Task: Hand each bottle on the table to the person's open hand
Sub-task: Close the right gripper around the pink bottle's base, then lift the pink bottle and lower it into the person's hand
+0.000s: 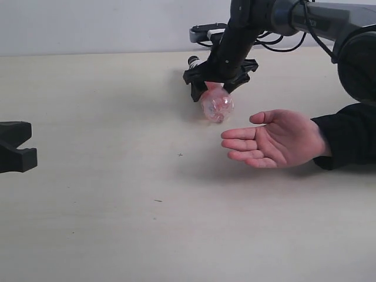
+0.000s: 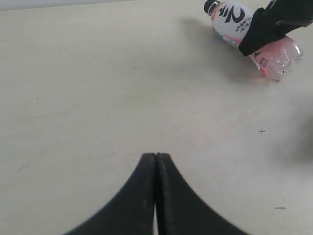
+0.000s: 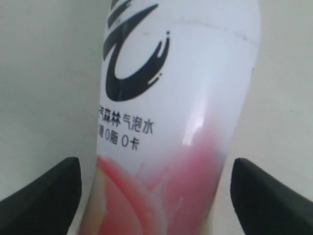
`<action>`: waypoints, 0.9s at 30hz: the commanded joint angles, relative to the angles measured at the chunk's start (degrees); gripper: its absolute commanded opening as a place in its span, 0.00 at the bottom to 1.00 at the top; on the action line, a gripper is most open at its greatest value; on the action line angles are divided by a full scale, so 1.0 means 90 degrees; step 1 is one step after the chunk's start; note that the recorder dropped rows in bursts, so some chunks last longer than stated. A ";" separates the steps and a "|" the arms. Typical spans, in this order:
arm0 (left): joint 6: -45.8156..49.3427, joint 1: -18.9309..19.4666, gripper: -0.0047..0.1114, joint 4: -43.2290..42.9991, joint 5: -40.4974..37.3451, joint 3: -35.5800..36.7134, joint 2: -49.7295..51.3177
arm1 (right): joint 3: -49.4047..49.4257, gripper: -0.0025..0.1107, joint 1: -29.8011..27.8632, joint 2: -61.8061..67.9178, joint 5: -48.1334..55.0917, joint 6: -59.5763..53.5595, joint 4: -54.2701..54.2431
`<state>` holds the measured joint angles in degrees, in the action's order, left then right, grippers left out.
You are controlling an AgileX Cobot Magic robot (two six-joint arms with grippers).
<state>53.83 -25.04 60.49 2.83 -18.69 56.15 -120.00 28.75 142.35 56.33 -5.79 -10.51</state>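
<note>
Only the pink bottle (image 1: 216, 106) with the black cap is in view; it lies on its side on the table (image 1: 106, 194), base toward the camera. My right gripper (image 1: 214, 89) is down over it, open. In the right wrist view its black fingertips (image 3: 58, 191) stand on either side of the bottle (image 3: 171, 98) with a narrow gap on each side. The person's open hand (image 1: 276, 139) rests palm up just right of the bottle. My left gripper (image 1: 14, 147) hovers at the far left, shut and empty. The other bottles are out of view.
The person's black sleeve (image 1: 346, 138) lies along the right edge. In the left wrist view the pink bottle (image 2: 230, 22) shows far off with the right gripper's finger (image 2: 266, 27) across it. A pale wall (image 1: 88, 23) runs behind the table.
</note>
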 commanded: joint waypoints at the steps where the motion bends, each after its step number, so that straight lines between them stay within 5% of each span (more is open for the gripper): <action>1: -0.0030 -0.0011 0.04 0.0020 0.0054 0.0023 -0.0042 | -0.0043 0.68 -0.0007 0.0039 0.0059 -0.0055 0.0016; 11: -0.0030 -0.0011 0.04 0.0020 0.0054 0.0023 -0.0042 | -0.0043 0.02 -0.0007 0.0013 0.0142 0.0044 0.0016; 27: -0.0030 -0.0011 0.04 0.0020 0.0054 0.0023 -0.0042 | -0.0043 0.02 -0.0007 -0.1385 0.0785 0.0343 0.0120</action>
<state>53.83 -25.04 60.49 2.83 -18.69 56.15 -120.00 28.75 133.29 60.31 -3.03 -10.51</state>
